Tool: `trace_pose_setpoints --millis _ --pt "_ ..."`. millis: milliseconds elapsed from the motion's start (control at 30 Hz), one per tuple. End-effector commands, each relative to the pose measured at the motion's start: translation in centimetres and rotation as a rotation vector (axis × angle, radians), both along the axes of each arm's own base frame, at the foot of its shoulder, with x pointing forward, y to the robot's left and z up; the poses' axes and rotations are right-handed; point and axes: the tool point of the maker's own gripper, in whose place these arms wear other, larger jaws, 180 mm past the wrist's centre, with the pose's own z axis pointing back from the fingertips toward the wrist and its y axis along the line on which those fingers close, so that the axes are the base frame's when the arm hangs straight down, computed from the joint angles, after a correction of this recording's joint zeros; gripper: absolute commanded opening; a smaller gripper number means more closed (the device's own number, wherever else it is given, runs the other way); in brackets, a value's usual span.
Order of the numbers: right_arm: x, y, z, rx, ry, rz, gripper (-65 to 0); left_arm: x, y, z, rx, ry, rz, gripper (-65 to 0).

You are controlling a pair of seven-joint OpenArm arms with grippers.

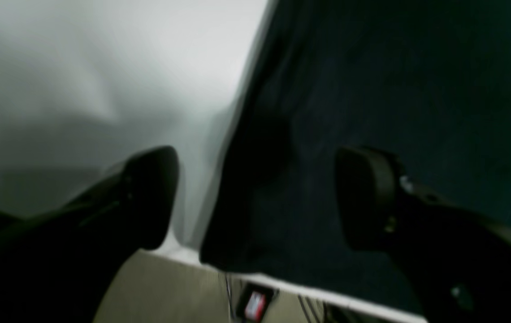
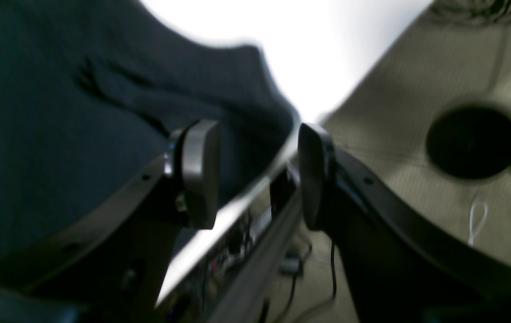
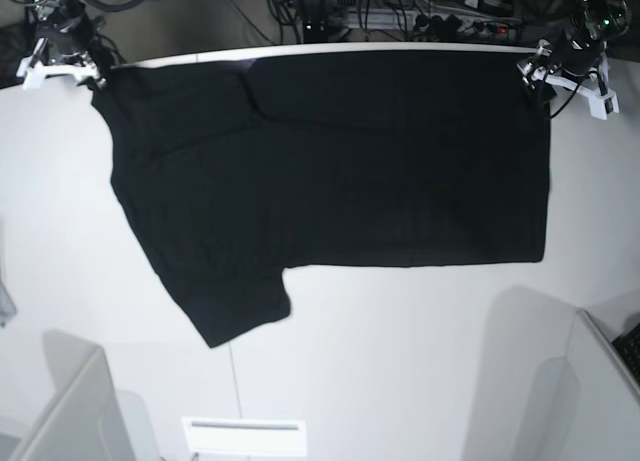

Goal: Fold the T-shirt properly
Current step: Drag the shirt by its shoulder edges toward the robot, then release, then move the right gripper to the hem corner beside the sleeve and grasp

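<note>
One plain black T-shirt [image 3: 340,171], flat

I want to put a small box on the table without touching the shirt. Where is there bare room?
The black cloth T-shirt fills the far half of the white table. Free patches: the near strip below the shirt's near side edge, and the near-left area beside the lower sleeve. The far edge is crowded: the right gripper and left gripper sit at its corners.

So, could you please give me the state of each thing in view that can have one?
T-shirt: spread flat on the table, plain black face up, one sleeve folded over the body, not yet folded up.
Left gripper: jaws open, at the shirt's far edge, holding nothing.
Right gripper: jaws open, at the shirt's corner, holding nothing.
</note>
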Motion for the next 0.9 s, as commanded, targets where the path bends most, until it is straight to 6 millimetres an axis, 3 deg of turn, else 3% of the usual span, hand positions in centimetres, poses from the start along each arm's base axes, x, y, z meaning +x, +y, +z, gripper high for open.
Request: trace_pose_setpoints --millis 0,133,200,333,500,667,700,867 --pt "0.3 -1.0 1.3 -0.052 -0.038 -0.004 -38.0 0.8 1.4 2.0 0.052 -0.052 0.005 -10.9" --pt "1.5 -2.0 2.5 -0.118 -0.095 -0.006 -37.7 1.6 3.1 4.9 0.117 -0.12 0.029 -10.9" --pt "3.4 -2.4 3.4 -0.134 -0.135 0.02 -37.4 2.6 3.3 5.8 0.129 -0.156 0.032 -11.0" --pt "7.7 -0.9 3.9 -0.121 -0.18 0.137 -37.5 4.0 3.2 6.4 0.129 -0.192 0.027 -12.2" --pt "12.3 1.4 4.3 -0.105 -0.243 0.243 -37.8 5.2 3.2 6.9 0.126 -0.226 0.031 -31.3" --pt "17.6 3.2 4.6 -0.079 -0.285 0.337 -37.8 6.1 3.3 7.4 0.127 -0.257 0.037 -62.0" --pt "18.4 3.6 4.6 -0.075 -0.287 0.354 -37.8 6.1 3.4 7.5 0.128 -0.259 0.038 -65.0" --pt "23.2 5.1 5.0 -0.065 -0.308 0.435 -37.8 6.1 3.6 7.6 0.134 -0.259 0.042 -65.0"
